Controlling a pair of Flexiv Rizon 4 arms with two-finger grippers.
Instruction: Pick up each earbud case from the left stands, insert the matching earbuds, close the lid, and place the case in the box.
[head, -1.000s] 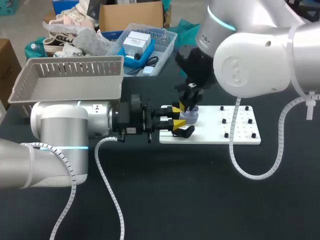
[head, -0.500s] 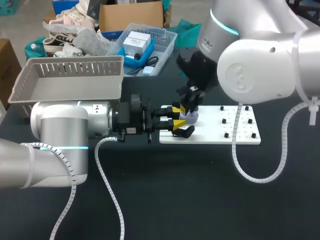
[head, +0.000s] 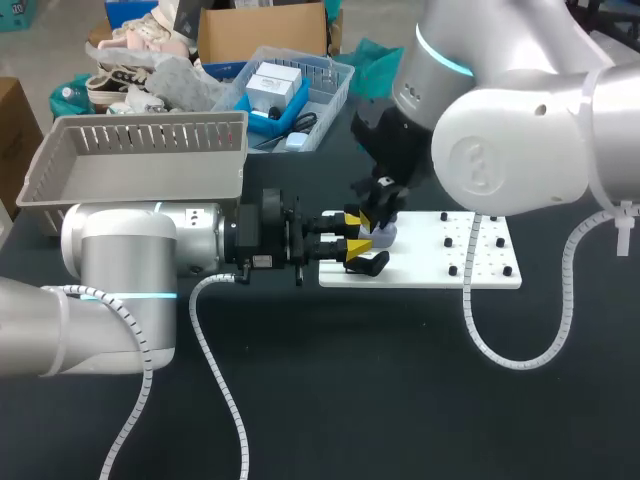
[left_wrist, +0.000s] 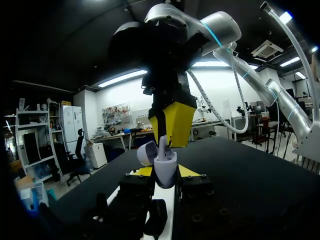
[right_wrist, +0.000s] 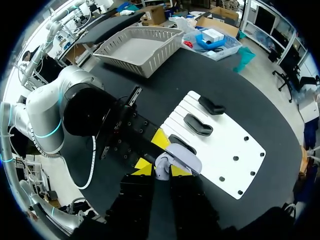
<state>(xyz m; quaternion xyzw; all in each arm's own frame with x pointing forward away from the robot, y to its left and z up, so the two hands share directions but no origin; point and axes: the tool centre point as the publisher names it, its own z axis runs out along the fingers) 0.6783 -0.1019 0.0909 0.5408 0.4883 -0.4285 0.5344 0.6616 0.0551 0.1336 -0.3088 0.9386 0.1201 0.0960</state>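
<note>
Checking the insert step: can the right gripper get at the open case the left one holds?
Probably yes. The left gripper holds the earbud case upright, lid tipped open to one side, and the right gripper hangs directly above its mouth with nothing between them.

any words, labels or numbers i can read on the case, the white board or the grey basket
None: the earbud case, the white board, the black stands and the grey basket show no lettering, numbers or signs in any view.
</note>
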